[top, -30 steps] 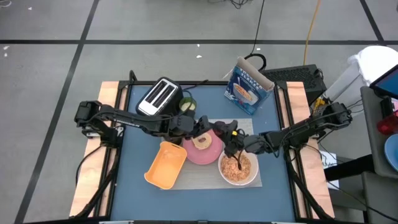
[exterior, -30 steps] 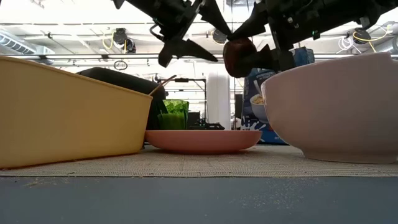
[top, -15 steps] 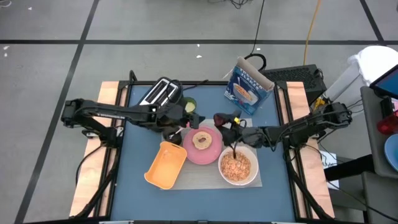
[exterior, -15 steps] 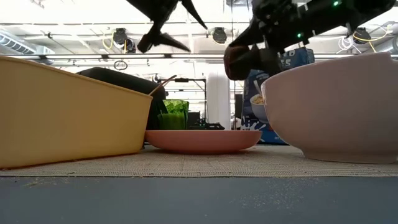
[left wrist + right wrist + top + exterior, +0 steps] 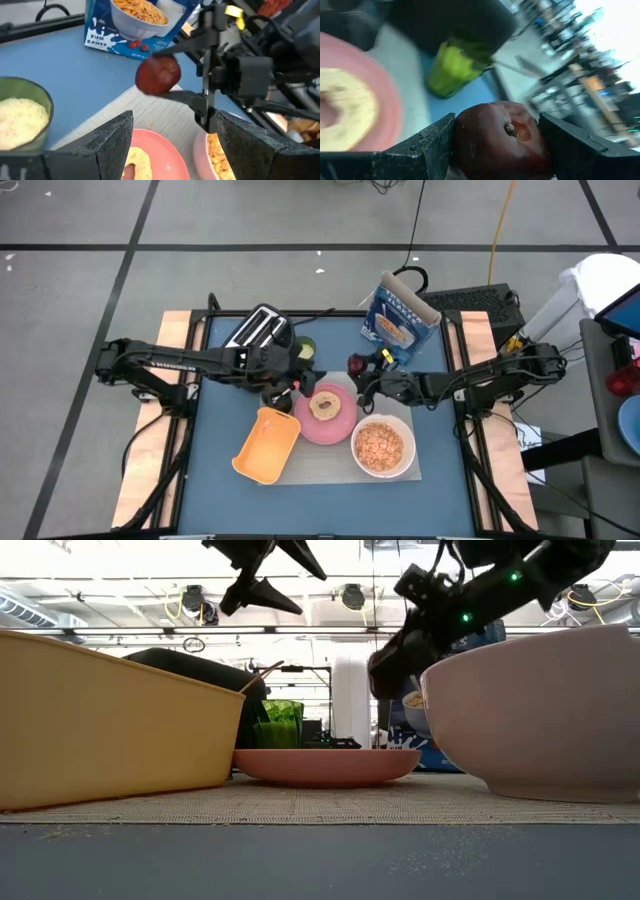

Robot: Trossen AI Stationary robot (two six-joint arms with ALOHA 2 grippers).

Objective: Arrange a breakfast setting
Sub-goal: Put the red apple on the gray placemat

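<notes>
High view: 1 plate (image 5: 338, 423), 1 bowl (image 5: 383, 447), 1 bagel (image 5: 324, 405).

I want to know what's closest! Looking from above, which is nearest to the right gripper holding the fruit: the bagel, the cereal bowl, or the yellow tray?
From the right gripper:
1. Bagel, on the pink plate beside it.
2. Cereal bowl, toward the table's front.
3. Yellow tray, far left.

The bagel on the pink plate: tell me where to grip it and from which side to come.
Come from straight above. The bagel lies flat on the pink plate, so take its ring across, one finger in the centre hole and one outside, or span the whole ring. The left hand hangs open near the plate's edge.
</notes>
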